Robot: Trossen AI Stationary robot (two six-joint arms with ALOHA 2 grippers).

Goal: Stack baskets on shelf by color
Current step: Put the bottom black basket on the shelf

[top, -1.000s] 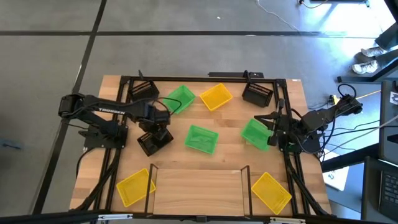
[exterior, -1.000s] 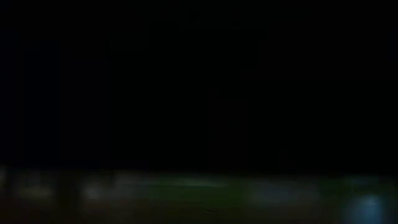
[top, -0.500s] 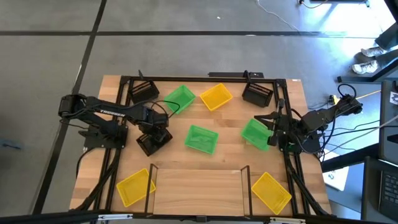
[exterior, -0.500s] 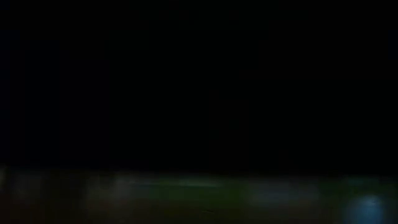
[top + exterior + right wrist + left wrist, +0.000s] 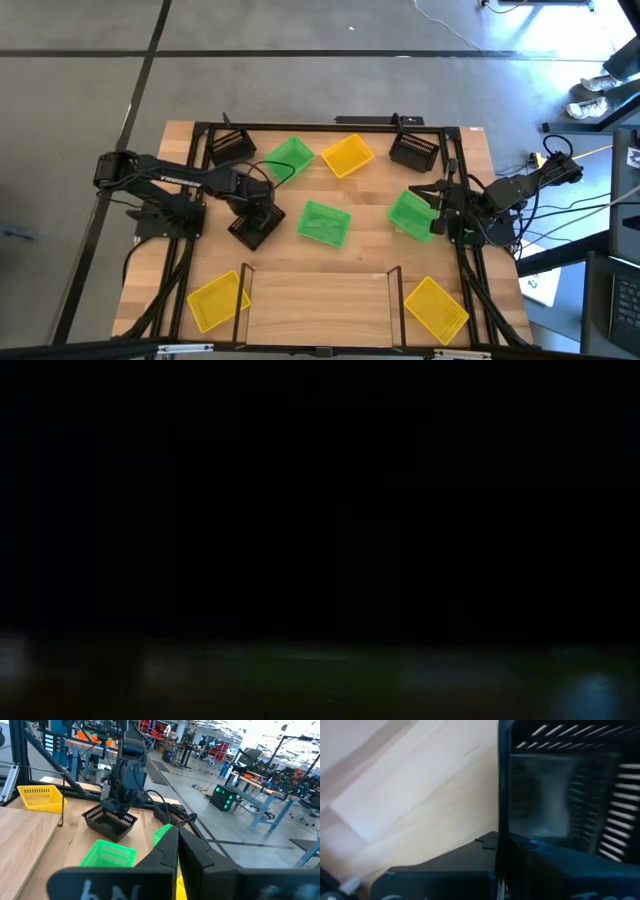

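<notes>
My left gripper (image 5: pixel 255 207) points down over a black basket (image 5: pixel 258 230) left of the table's middle and is shut on it. The right wrist view shows that basket (image 5: pixel 111 823) under the left gripper (image 5: pixel 119 806). My right gripper (image 5: pixel 437 205) hangs level and shut at the right side, by a green basket (image 5: pixel 408 213), touching nothing. Other baskets rest on their bottoms on the table: green (image 5: pixel 292 155), green (image 5: pixel 324 222), yellow (image 5: pixel 347 155), black (image 5: pixel 230 147), black (image 5: pixel 413 150). The shelf (image 5: pixel 318 305) lies at the near edge. The low view is dark. My left gripper pinches the black basket's wall on its far side (image 5: pixel 503 815), one finger (image 5: pixel 445 870) outside the wall and the other finger (image 5: pixel 560 865) inside the basket. The fingers come from above, pointing down. The basket stands upright with its bottom on the table.
Yellow baskets lie at the shelf's left (image 5: pixel 217 298) and right (image 5: pixel 436 307). Thin black posts (image 5: pixel 245 272) (image 5: pixel 396 275) stand at the shelf's corners, and a black frame runs round the table's edges (image 5: pixel 320 126). Bare wood lies between the middle green basket and the shelf.
My left gripper has sunk a little onto the black basket's far wall and shut on it. The basket has slid slightly toward the table's right and turned a bit.
</notes>
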